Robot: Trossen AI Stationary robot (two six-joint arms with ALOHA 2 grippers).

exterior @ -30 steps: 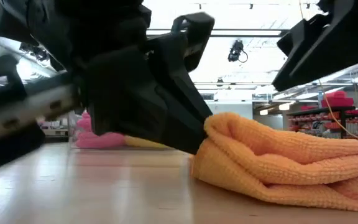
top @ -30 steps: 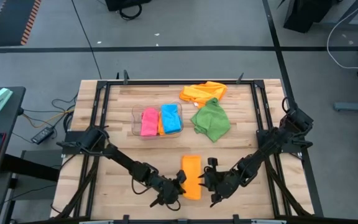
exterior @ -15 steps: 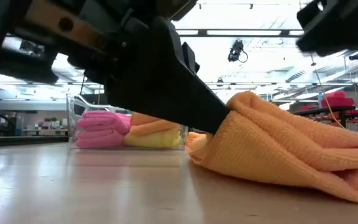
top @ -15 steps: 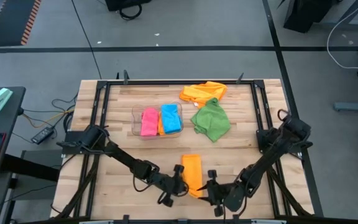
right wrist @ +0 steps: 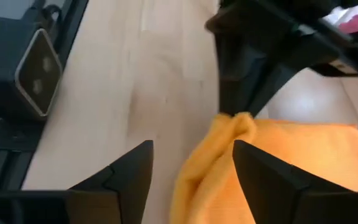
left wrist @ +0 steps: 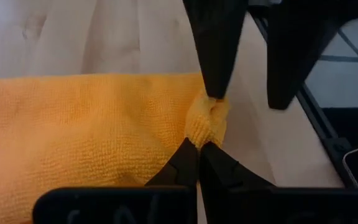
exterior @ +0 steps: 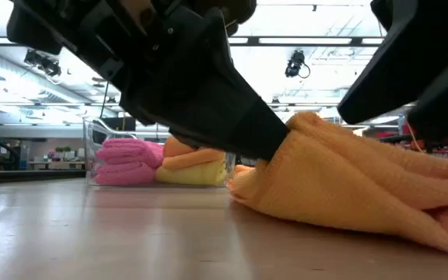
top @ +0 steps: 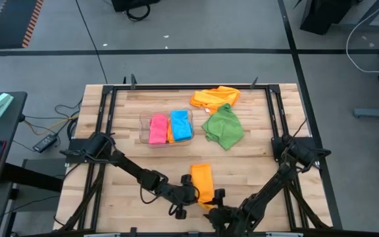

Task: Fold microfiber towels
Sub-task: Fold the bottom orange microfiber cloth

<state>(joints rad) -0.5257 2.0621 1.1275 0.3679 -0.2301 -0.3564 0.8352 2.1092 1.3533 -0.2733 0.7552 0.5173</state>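
An orange microfiber towel (top: 202, 181), folded into a strip, lies on the table near the near edge. My left gripper (top: 192, 192) is shut on its near left corner. My right gripper (top: 216, 203) hovers open at that same near end, one finger (right wrist: 114, 180) over bare table and the other (right wrist: 272, 180) over the cloth. More towels, pink (top: 157, 128), blue (top: 180, 124) and one orange-yellow, sit folded in a clear bin (top: 145, 131). My left gripper pinches a bunched-up corner (left wrist: 207, 118) of the orange towel between its two fingertips (left wrist: 188, 163). It comes from the table's left, slanting down. The corner is raised off the wood (exterior: 302, 128) while the rest of the towel lies on the table. My right gripper has one fingertip (left wrist: 214, 87) right by that bunch; I cannot tell whether it touches.
A crumpled green towel (top: 224, 128) and a crumpled orange towel (top: 216, 97) lie at the back right of the table. A black frame (top: 272, 118) runs around the tabletop. Bare wood shows at the near left and far left.
My right gripper has moved toward the near edge and to the left, up to the towel's near end. My left gripper has rolled about its own line while staying in place, and the pinched corner now stands higher, with the cloth drawn up.
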